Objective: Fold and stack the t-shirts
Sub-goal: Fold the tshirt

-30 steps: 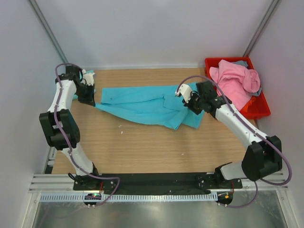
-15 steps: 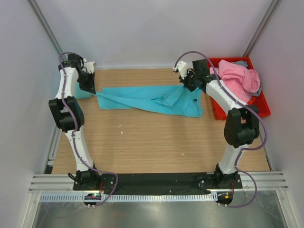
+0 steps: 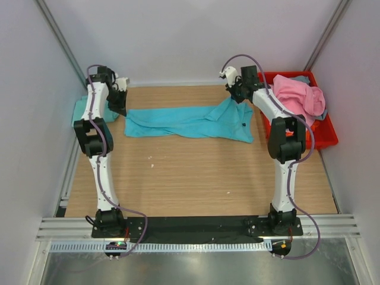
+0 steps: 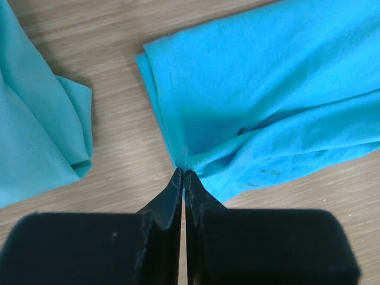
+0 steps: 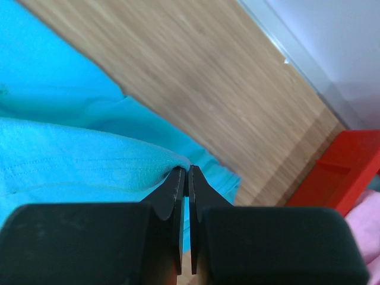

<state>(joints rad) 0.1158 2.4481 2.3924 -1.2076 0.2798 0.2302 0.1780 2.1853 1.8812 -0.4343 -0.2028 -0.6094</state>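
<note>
The turquoise-blue t-shirt (image 3: pixel 184 122) is stretched left to right across the far half of the table. My left gripper (image 3: pixel 122 110) is shut on its left edge, seen up close in the left wrist view (image 4: pixel 184 172). My right gripper (image 3: pixel 233 98) is shut on its right upper corner, seen in the right wrist view (image 5: pixel 186 169), and lifts it a little. The mint-green t-shirt (image 3: pixel 83 111) lies folded at the table's far left edge and shows in the left wrist view (image 4: pixel 35 119). The pink t-shirt (image 3: pixel 297 101) is heaped in the red bin (image 3: pixel 323 133), with grey-blue cloth (image 3: pixel 303 78) behind it.
The red bin stands at the table's far right, its corner in the right wrist view (image 5: pixel 341 172). White walls close in the back and both sides. The near half of the wooden table (image 3: pixel 196 178) shows bare wood with a few small specks.
Both arms have swung toward the back of the table, pulling the turquoise-blue t-shirt with them and stretching it out straighter between the two grippers.
</note>
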